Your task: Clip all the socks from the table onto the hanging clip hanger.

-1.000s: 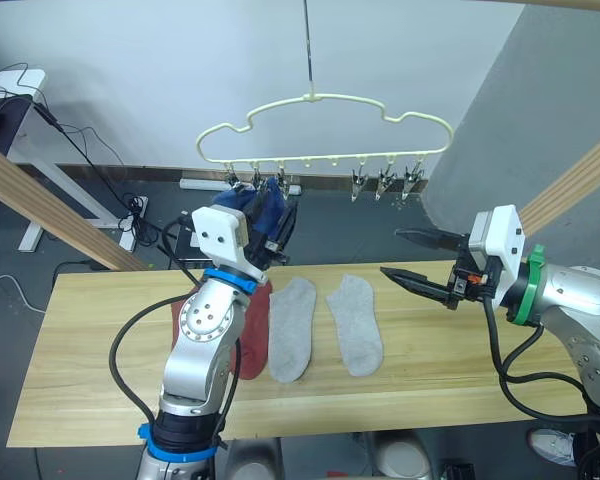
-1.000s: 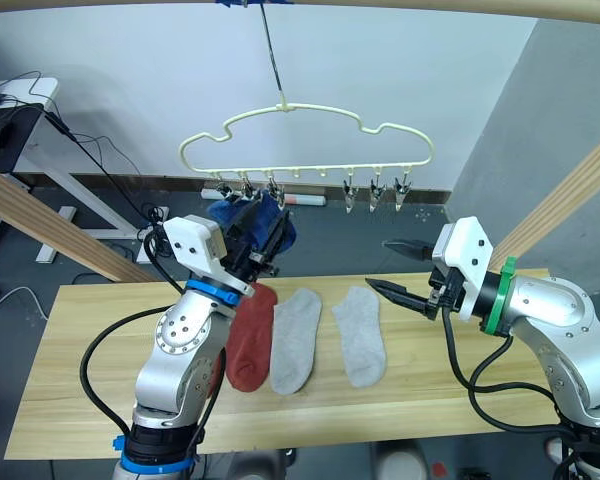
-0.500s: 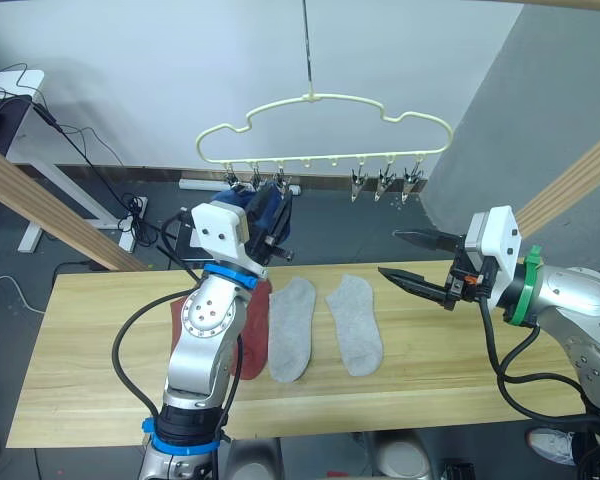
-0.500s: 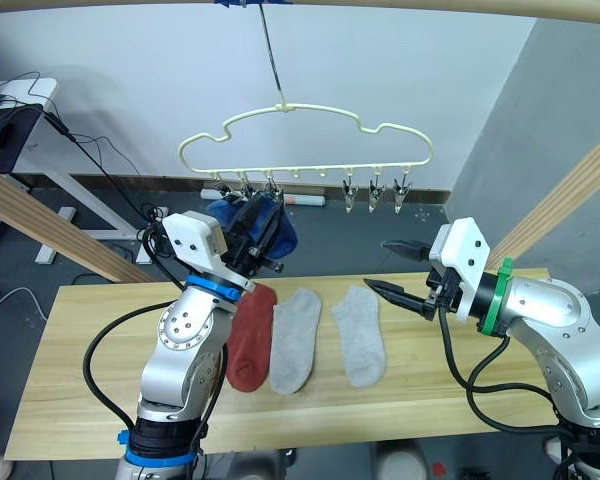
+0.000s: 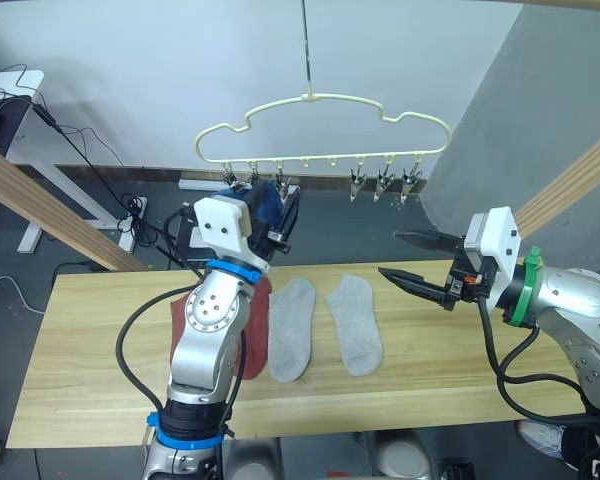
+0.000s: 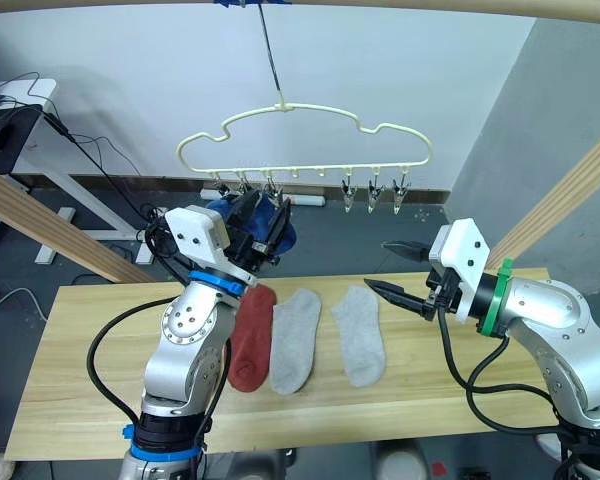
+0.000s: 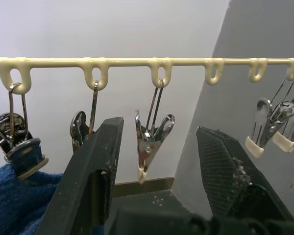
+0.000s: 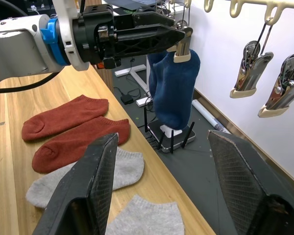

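Two soft blue knit socks (image 8: pixel 174 90) already hang from clips at the left end of the thin pale-yellow cloud-shaped wire hanger (image 5: pixel 325 100) — four remain flat on the grained light plank table (image 5: pixel 90 330): two rust-red socks (image 8: pixel 71 129), two light grey socks (image 5: pixel 320 322). Left gripper (image 7: pixel 159 161) raised at the metal clips, fingers spread, empty; right gripper (image 5: pixel 408 255) wide apart, empty, over the table's right side.

Both head eyes look forward and down over the table (image 5: pixel 80 330). The left wrist camera sits close under the clip hanger (image 7: pixel 137 62). The right wrist camera faces it across the table.
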Available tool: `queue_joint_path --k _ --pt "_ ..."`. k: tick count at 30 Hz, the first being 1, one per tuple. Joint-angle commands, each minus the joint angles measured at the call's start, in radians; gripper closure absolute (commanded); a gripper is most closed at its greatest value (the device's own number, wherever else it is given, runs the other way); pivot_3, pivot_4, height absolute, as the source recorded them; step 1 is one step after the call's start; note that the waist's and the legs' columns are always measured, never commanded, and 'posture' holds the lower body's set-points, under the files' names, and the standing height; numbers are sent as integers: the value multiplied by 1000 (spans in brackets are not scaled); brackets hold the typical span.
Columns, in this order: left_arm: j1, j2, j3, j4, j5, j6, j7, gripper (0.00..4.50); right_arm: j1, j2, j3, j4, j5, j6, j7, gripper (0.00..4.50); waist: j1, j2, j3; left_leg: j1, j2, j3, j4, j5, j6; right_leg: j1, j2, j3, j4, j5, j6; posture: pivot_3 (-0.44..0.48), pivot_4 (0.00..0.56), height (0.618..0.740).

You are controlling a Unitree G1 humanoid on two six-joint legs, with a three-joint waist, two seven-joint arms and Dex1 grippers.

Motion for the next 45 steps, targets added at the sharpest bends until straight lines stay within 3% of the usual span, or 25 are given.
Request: queue_joint_path --k 1,16,19,26,43,45 --pt "-11 -4 5 -17 6 2 8 1896 12 2 -7 -39 17 -15 -3 1454 0 0 0 0 0 0 0 0 0 0 0 0 0 0 0 -252 331 740" --pt "-62 1 7 -48 15 84 28 1896 23 9 -4 -35 14 -21 -4 1454 -1 0 0 -1 0 0 5 0 0 1 0 0 0 1 2 -245 326 740" --pt "-65 4 9 -49 20 93 31 2481 24 12 -4 -34 15 -20 -5 1454 -1 0 0 -2 0 0 7 0 0 1 0 0 1 2 2 -245 325 740" --pt "-66 3 9 -57 29 103 34 4485 30 16 -9 -40 19 -17 -7 1454 -1 0 0 -3 0 0 11 0 0 1 0 2 0 5 4 -243 324 740" --pt "6 18 20 -110 1 59 -12 4485 41 16 3 -43 11 -19 -11 1454 -1 0 0 -3 0 0 11 0 0 1 0 2 0 5 4 -237 324 740" --pt "13 17 25 -105 -5 53 -15 4111 42 15 5 -44 9 -19 -11 1454 -1 0 0 -3 0 0 11 0 0 1 0 2 0 5 4 -237 324 740"
